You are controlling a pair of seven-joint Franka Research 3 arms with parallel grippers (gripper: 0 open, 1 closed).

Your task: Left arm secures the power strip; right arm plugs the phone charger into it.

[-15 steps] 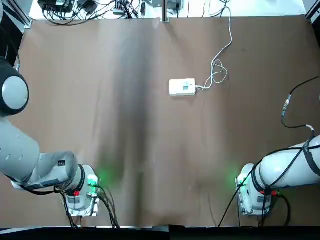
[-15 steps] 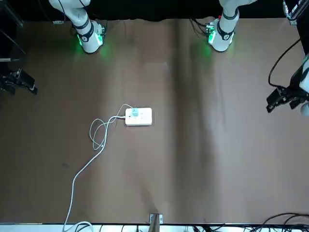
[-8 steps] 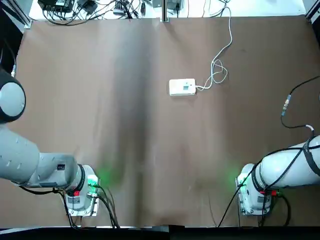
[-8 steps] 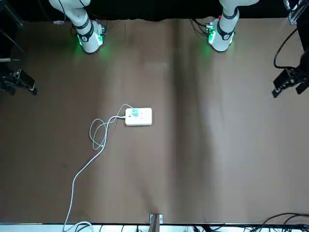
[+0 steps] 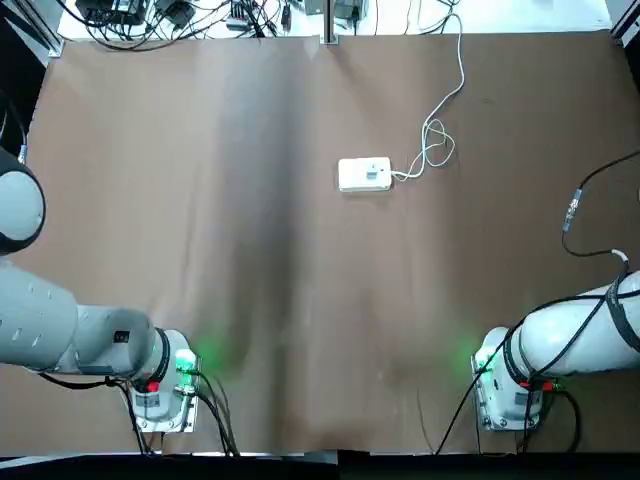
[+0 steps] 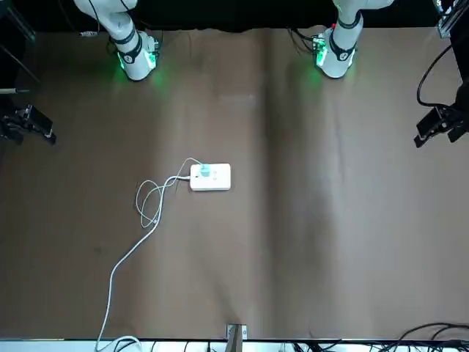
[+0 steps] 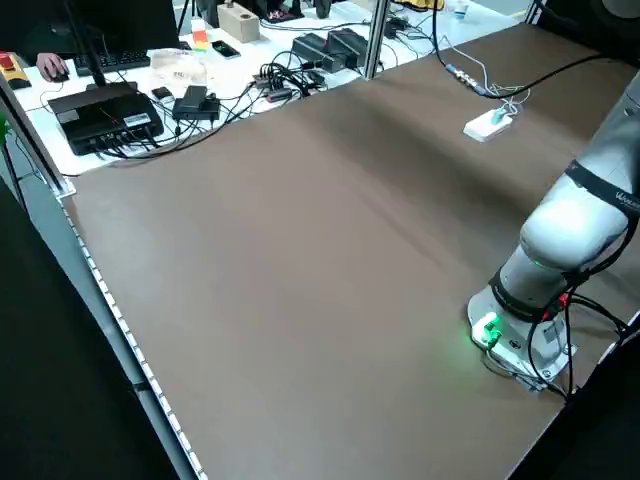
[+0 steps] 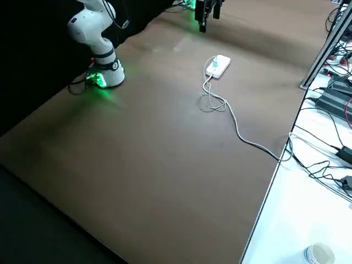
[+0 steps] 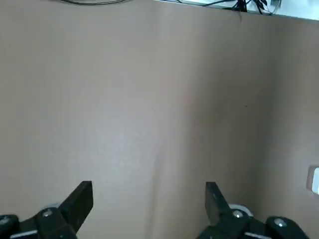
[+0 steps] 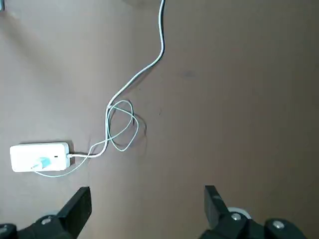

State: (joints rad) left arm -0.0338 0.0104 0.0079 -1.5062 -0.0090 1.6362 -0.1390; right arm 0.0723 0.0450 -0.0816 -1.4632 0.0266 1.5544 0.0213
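Note:
The white power strip [image 5: 362, 175] lies flat on the brown table right of centre, also seen in the front view [image 6: 212, 179] and the right wrist view [image 10: 35, 157]. The teal phone charger [image 6: 204, 171] sits on its top face [image 10: 44, 163]. A white cable [image 5: 436, 142] loops from the strip's short end and runs to the far edge. My left gripper [image 6: 440, 126] hovers open at the table's left edge, far from the strip; its wrist view [image 9: 148, 199] shows bare table between the fingers. My right gripper [image 6: 29, 125] hangs open at the right edge [image 10: 147, 201], holding nothing.
Both arm bases glow green at the near edge [image 5: 165, 385] [image 5: 510, 385]. Beyond the far edge, a white bench [image 7: 190, 75] carries black boxes, adapters and tangled cables. A black cable [image 5: 580, 215] dangles over the table's right side.
The left gripper has drawn back toward the left edge and nearer the robot's side. The strip, charger and right gripper stayed put.

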